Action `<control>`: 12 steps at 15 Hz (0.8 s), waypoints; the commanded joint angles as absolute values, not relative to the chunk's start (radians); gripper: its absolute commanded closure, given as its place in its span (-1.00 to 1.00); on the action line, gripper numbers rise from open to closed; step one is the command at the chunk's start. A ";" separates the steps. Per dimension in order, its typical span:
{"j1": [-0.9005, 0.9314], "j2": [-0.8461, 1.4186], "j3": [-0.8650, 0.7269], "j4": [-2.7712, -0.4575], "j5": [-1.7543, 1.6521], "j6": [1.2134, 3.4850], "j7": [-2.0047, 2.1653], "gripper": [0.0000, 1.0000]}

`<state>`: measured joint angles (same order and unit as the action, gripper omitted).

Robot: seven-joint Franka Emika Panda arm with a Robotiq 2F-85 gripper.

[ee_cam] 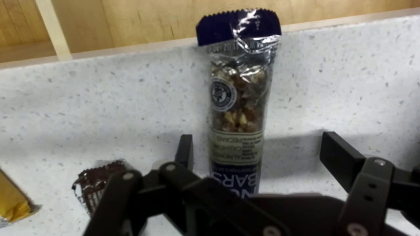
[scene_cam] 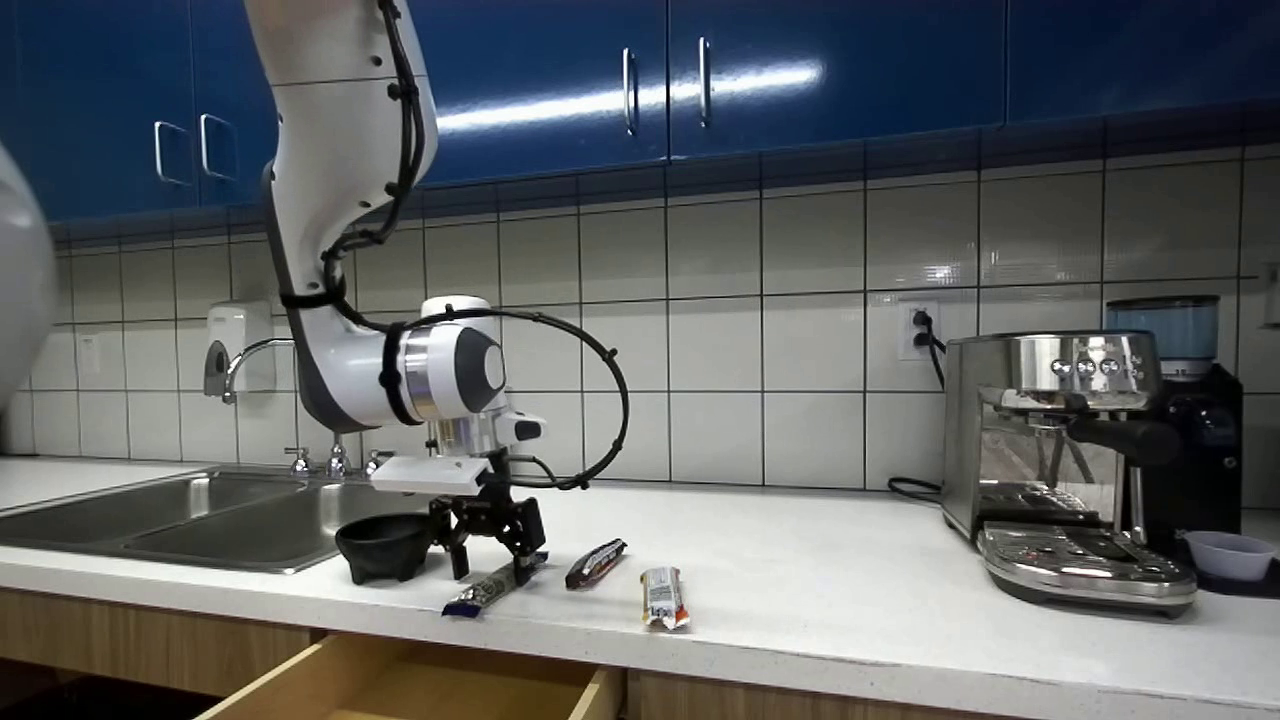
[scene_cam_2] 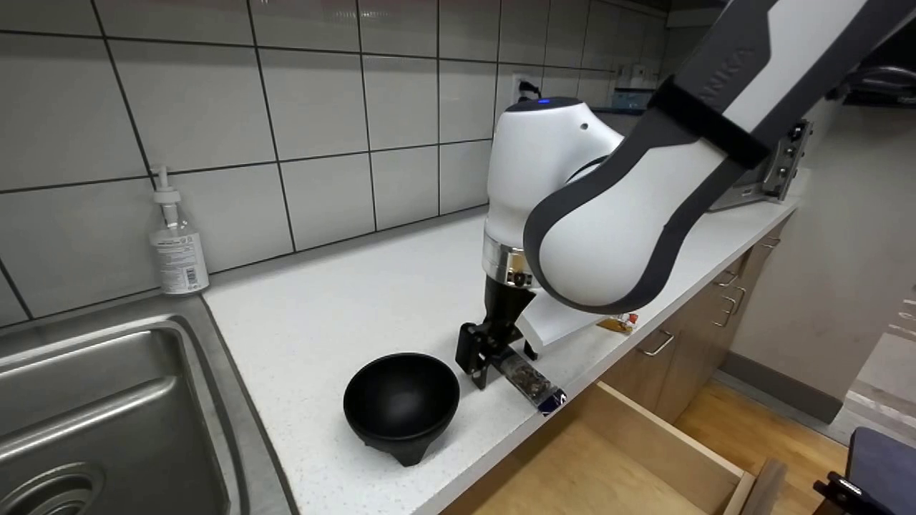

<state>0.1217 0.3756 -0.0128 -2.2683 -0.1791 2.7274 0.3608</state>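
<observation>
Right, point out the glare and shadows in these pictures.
In an exterior view, a bright streak of glare crosses the blue cabinets; in the wrist view, highlights glint off the wrapped nut bar, and a soft shadow darkens the counter around the end effector.

White counter (scene_cam: 800, 580): black bowl (scene_cam: 382, 554) at left, coffee machine (scene_cam: 1050, 470) at right; three wrapped bars (scene_cam: 596, 566) between them, nearer the bowl.

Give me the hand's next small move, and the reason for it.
Probably close the hand gently on the nut bar: in the wrist view its open fingers stand on either side of the wrapper, with a gap at each side, and in an exterior view they appear to reach down close to the countertop.
</observation>
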 commanded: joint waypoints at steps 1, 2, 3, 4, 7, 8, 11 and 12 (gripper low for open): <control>0.110 0.393 -0.016 -2.238 -0.120 2.716 0.294 -1.00; 0.106 0.393 -0.016 -2.239 -0.106 2.718 0.283 -1.00; 0.104 0.391 -0.018 -2.242 -0.096 2.721 0.275 -1.00; 0.102 0.390 -0.019 -2.244 -0.087 2.722 0.268 -1.00; 0.094 0.386 -0.018 -2.248 -0.062 2.724 0.245 -1.00; 0.090 0.387 -0.016 -2.248 -0.055 2.725 0.238 -1.00; 0.084 0.388 -0.014 -2.247 -0.038 2.724 0.223 -1.00; 0.083 0.387 -0.014 -2.247 -0.034 2.724 0.218 -1.00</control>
